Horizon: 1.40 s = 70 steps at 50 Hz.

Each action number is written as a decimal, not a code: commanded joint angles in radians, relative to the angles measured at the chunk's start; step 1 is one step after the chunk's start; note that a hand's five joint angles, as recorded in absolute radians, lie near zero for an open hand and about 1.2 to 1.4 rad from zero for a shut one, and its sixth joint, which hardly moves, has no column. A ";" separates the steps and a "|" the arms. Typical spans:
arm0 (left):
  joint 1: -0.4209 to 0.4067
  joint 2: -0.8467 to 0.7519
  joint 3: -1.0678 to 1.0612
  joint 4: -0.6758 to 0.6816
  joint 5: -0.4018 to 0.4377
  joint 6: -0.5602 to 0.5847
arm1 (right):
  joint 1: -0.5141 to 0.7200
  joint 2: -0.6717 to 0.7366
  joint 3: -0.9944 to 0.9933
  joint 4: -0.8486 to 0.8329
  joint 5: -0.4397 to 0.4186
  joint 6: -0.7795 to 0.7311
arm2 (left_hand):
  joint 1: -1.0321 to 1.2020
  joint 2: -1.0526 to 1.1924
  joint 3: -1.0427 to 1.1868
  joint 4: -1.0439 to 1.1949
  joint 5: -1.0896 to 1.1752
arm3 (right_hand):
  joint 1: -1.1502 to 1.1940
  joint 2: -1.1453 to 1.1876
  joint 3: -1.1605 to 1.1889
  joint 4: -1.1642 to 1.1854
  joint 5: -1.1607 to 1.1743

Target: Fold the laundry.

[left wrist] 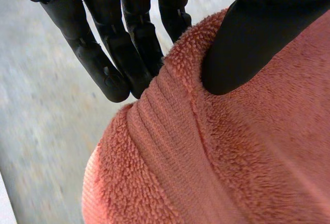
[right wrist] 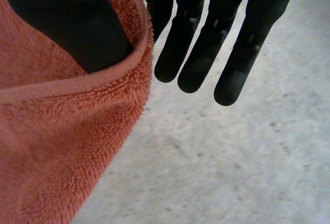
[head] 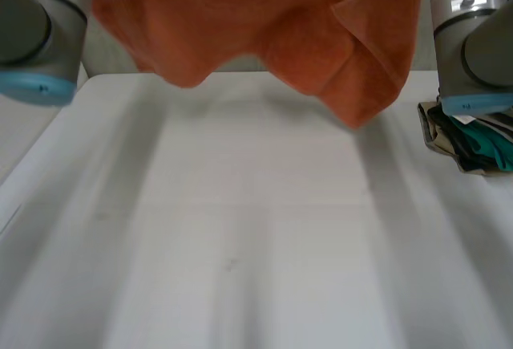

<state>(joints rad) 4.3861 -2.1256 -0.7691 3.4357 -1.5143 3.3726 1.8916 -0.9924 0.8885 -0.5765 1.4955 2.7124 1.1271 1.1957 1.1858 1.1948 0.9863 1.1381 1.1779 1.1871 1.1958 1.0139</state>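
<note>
An orange terry towel [head: 264, 20] hangs in the air above the far part of the white table [head: 256, 229], its lower edge sagging in two lobes, the right one lower. My left hand [left wrist: 129, 44] pinches the towel [left wrist: 232, 157] at its hemmed edge, the thumb [left wrist: 258, 28] pressing on the cloth and the fingers straight behind it. On the other side my right hand [right wrist: 206, 44] holds the towel [right wrist: 51, 147] too. There the hem wraps over the thumb [right wrist: 67, 23], beside straight fingers.
A pile of folded clothes [head: 473, 144], teal and beige, lies at the table's right edge under my right arm [head: 473, 36]. My left arm [head: 32, 28] stands at the far left. The table's front and middle lie bare below the towel.
</note>
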 commanded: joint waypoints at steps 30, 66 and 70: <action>-0.016 -0.097 -0.365 -0.532 -0.030 0.264 | 0.052 0.077 0.563 0.322 -0.009 -0.089 | -0.699 -0.768 -0.758 -0.767 -0.733 | 0.258 0.218 0.209 0.200 0.208; -0.047 -0.461 0.208 -0.908 -0.170 0.292 | 0.052 0.072 0.629 0.257 -0.012 -0.149 | -0.553 -0.622 -0.612 -0.621 -0.587 | 0.258 0.218 0.209 0.200 0.208; -0.047 -0.448 0.186 -0.912 -0.176 0.313 | 0.057 0.071 0.627 0.257 -0.012 -0.152 | -0.154 -0.223 -0.213 -0.222 -0.188 | 0.258 0.218 0.209 0.200 0.208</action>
<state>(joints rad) 4.3388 -2.5862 -0.5584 2.5241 -1.6742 3.6537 1.9443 -0.9205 1.5174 -0.3188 1.4838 2.5632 0.6638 0.6328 0.6333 0.6346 0.4589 1.1381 1.1780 1.1871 1.1960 1.0141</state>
